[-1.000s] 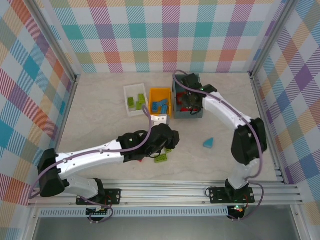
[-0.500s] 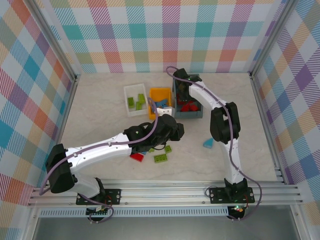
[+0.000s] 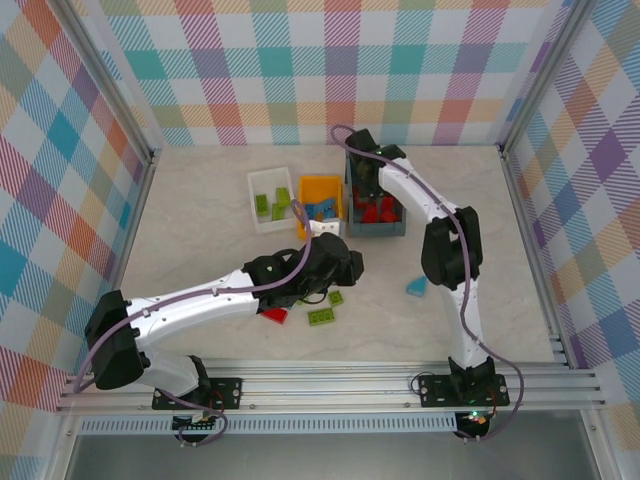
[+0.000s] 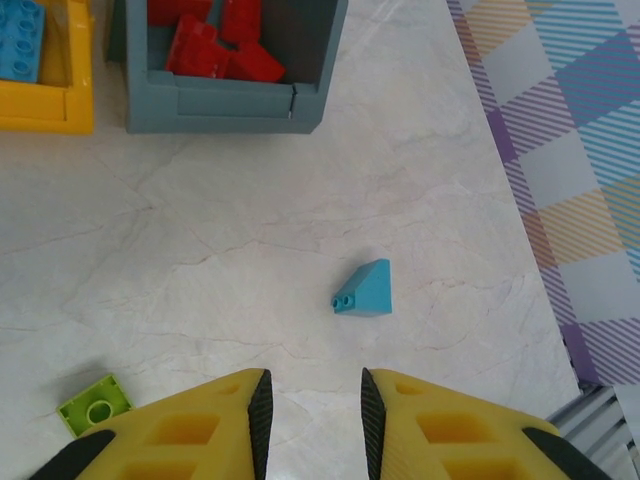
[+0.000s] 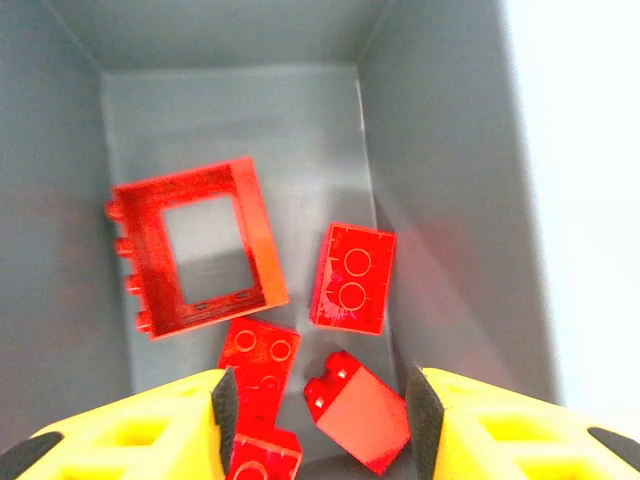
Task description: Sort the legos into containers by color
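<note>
Release over the dark grey bin [image 5: 440,200], red bricks [image 5: 352,278] lying inside.
Right tool [image 5: 320,390] hangs with jaws apart and empty above the red square frame [image 5: 258,235] and loose red bricks, so this drop looks complete. Left tool [image 4: 313,400] hovers over the counter [image 4: 250,230], jaws narrowly parted, gripping nothing. A cyan slope brick [image 4: 365,291] lies alone on the right, well apart from the orange bin [image 4: 40,120] holding blue pieces [image 4: 18,32]; fetching it next likely calls for lifting clear of the bin wall first.
</note>
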Robot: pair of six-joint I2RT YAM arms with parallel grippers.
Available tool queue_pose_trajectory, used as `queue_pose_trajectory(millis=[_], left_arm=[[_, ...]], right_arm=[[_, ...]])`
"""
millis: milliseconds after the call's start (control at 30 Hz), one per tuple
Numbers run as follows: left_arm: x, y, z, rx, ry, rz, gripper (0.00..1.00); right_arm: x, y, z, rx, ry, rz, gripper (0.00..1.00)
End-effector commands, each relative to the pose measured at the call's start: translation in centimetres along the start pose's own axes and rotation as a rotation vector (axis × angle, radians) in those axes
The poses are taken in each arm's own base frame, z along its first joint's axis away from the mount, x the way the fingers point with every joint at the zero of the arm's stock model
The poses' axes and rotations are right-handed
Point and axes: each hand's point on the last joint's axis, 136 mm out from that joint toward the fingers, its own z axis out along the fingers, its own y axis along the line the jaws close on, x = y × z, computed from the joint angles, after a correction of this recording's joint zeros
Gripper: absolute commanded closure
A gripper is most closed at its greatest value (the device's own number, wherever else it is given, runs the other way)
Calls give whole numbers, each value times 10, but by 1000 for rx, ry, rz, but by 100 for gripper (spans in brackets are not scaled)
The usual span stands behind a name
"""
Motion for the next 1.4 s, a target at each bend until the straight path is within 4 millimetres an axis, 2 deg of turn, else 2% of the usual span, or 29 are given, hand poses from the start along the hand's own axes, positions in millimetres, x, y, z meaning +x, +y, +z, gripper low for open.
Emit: queue_pose_trajectory(millis=[0, 67, 133, 267, 367, 467, 567, 767, 1067, 1233, 1367], left_arm=[[7, -6, 12, 16, 44, 2, 68], [14, -11, 27, 7, 85, 17, 67], [24, -15, 45, -11, 126, 33, 65], [44, -27, 86, -52, 201, 110, 56], [58, -35, 115, -77, 243, 165, 50], [68, -42, 141, -96, 275, 193, 44], [79, -50, 163, -96, 304, 208, 39], [98, -49, 192, -142, 349, 204, 33], [125, -48, 212, -158, 400, 209, 30], [131, -38, 221, -197, 394, 223, 37], [129, -37, 225, -202, 374, 234, 52]], right_arm=[[-31, -24, -85, -55, -153, 67, 51], [-27, -37, -112, -79, -183, 81, 52], [-15, -49, -137, -121, -198, 91, 52], [36, -74, -184, -226, -191, 110, 50], [76, -97, -220, -294, -197, 123, 45], [107, -119, -252, -354, -218, 136, 40], [132, -131, -277, -411, -231, 148, 34], [159, -148, -296, -434, -228, 184, 30], [167, -160, -312, -452, -259, 220, 28], [170, -162, -312, -449, -257, 223, 28], [172, -160, -310, -453, -247, 226, 29]])
